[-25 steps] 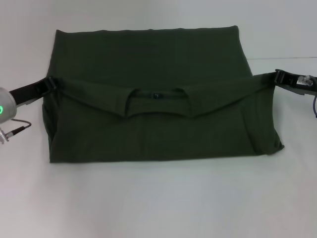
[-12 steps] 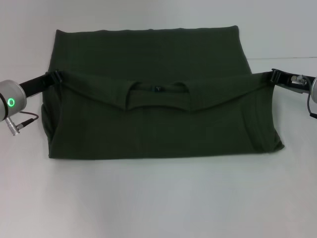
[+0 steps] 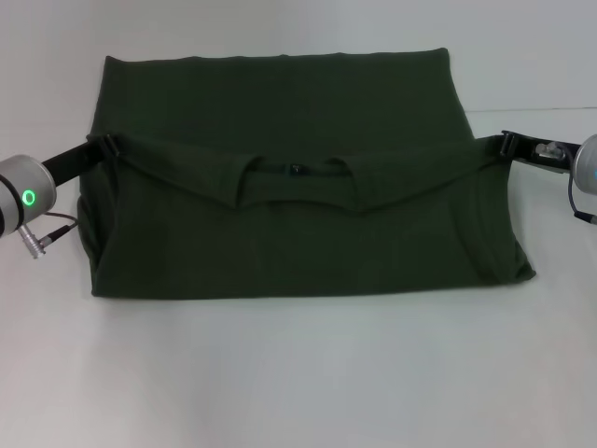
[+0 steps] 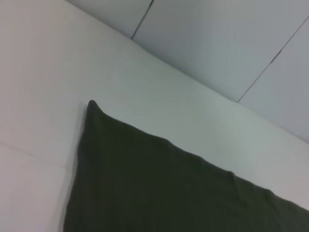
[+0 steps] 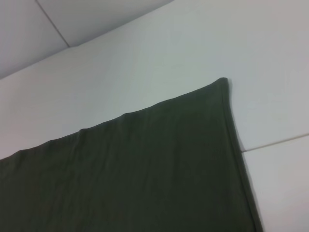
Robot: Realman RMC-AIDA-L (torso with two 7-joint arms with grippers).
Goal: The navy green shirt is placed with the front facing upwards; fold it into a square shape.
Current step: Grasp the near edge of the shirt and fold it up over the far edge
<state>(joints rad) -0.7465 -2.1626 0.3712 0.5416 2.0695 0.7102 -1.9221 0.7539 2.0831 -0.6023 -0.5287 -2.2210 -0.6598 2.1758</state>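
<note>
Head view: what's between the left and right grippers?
Only the navy green shirt: its folded-over top edge with the collar spans from the left gripper to the right gripper. Nothing else, per head view.

Your left arm: silver cylindrical wrist housing [image 3: 20, 198] bearing a lit green ring light [image 3: 29, 198]; a metal plug connector [image 3: 30, 248] with a thin dark cable [image 3: 58, 230]; a flat black link ending in the left gripper [image 3: 104, 147]. Your right arm: silver-grey rounded housing [image 3: 586, 161], black cable [image 3: 576, 203], black right gripper [image 3: 508, 143] with small metallic fittings.
</note>
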